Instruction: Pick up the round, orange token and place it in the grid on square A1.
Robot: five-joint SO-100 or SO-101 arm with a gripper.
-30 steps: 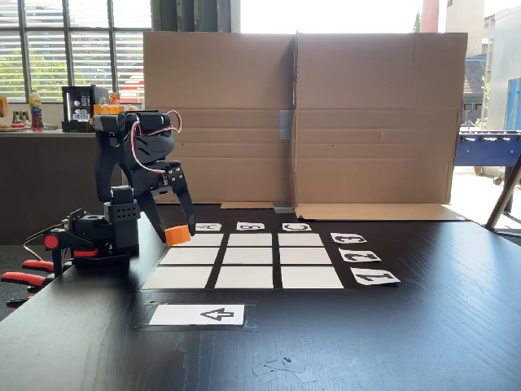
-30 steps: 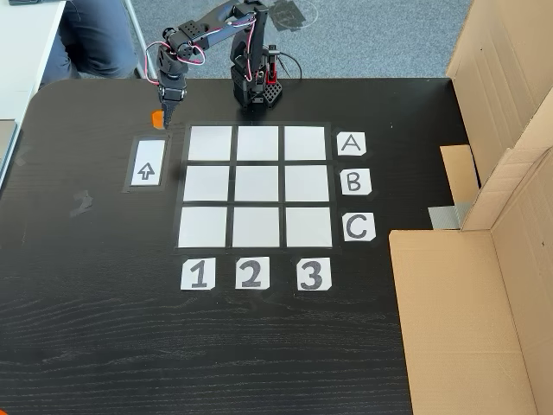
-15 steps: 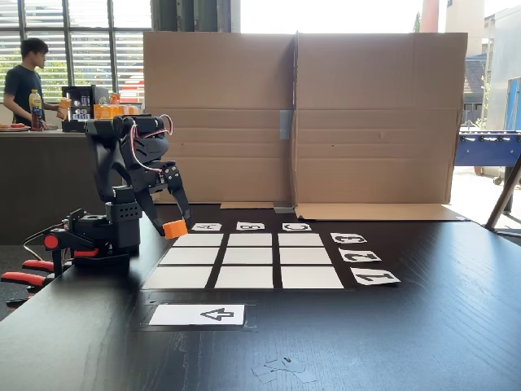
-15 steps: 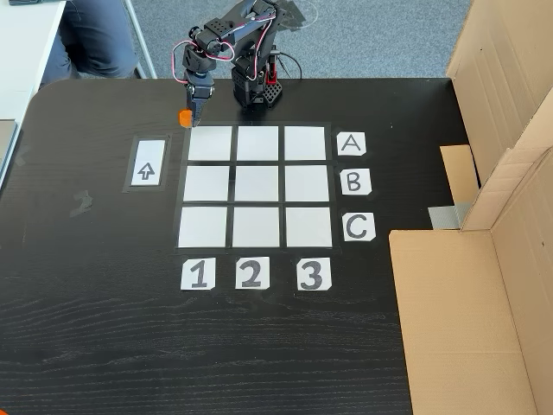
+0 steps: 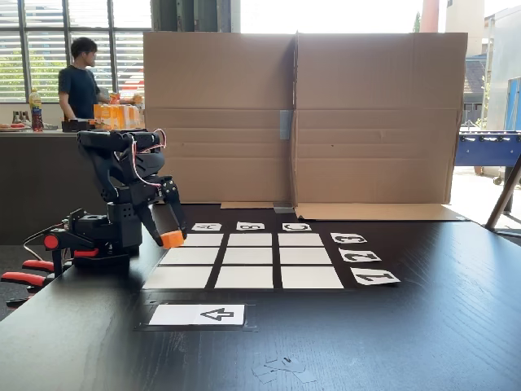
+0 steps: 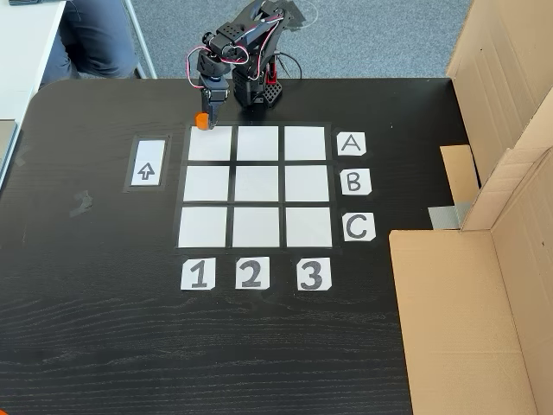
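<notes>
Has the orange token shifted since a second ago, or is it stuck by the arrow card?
Yes. In the high fixed view the round, orange token, held in the gripper, went right from beside the arrow card to square A1's top-left corner.

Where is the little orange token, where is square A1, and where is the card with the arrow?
orange token (image 6: 202, 121): fixed view from above, on its orange side.
square A1 (image 6: 212, 145): fixed view from above, middle of the white corner rectangle.
arrow card (image 5: 198, 314): fixed view from the table's side, white paper left of the arrow.

Black arm (image 5: 122, 175), red-white cables (image 5: 140, 163), red base knob (image 5: 51, 242)
</notes>
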